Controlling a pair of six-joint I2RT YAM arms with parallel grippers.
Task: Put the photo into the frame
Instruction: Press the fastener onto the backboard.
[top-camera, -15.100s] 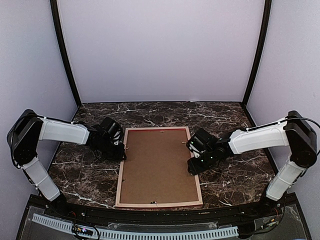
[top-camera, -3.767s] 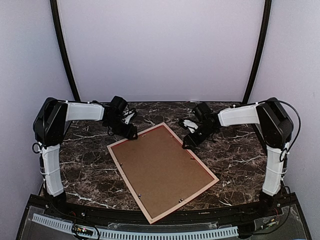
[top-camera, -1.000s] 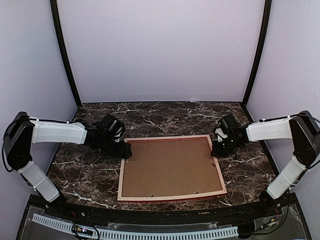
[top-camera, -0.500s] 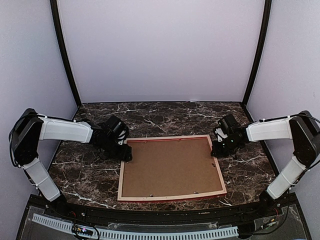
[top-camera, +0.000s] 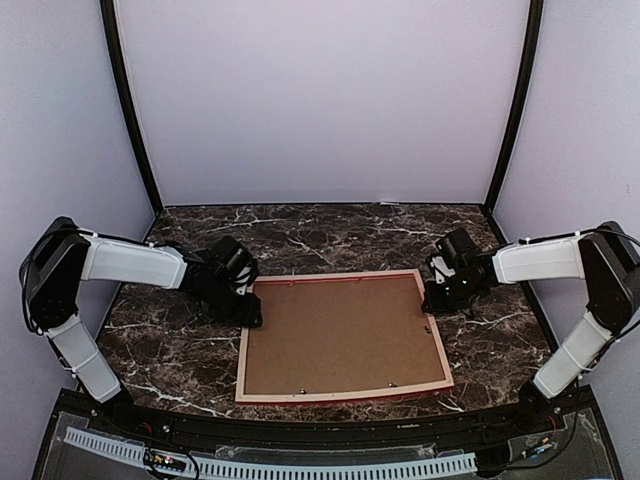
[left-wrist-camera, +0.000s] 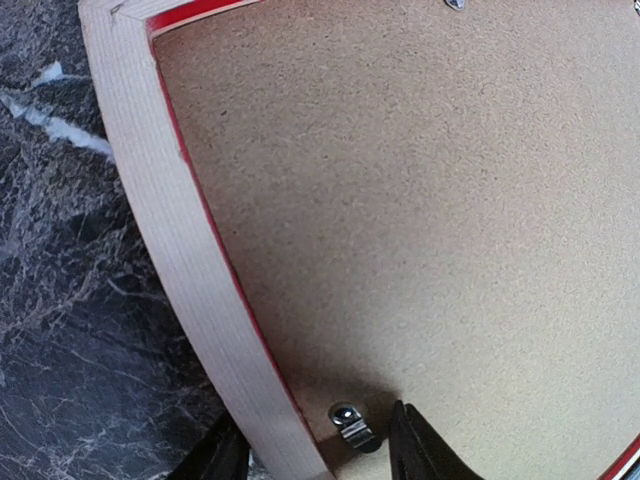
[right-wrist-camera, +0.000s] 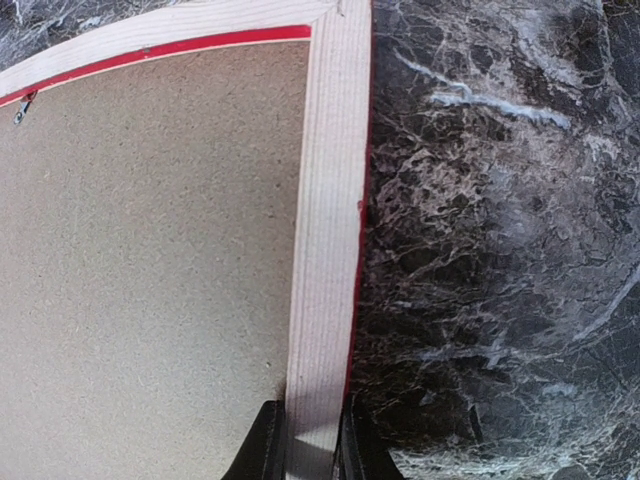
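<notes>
The frame (top-camera: 341, 393) lies face down on the veined marble table (top-camera: 170, 345), with its grainy brown backing board (top-camera: 340, 335) facing up. The right gripper (right-wrist-camera: 305, 440) pinches the ribbed pale-wood right rail, with open marble outside its outer jaw. The left gripper (left-wrist-camera: 318, 452) stands apart astride the left rail, a metal clip (left-wrist-camera: 350, 425) between its jaws.
</notes>
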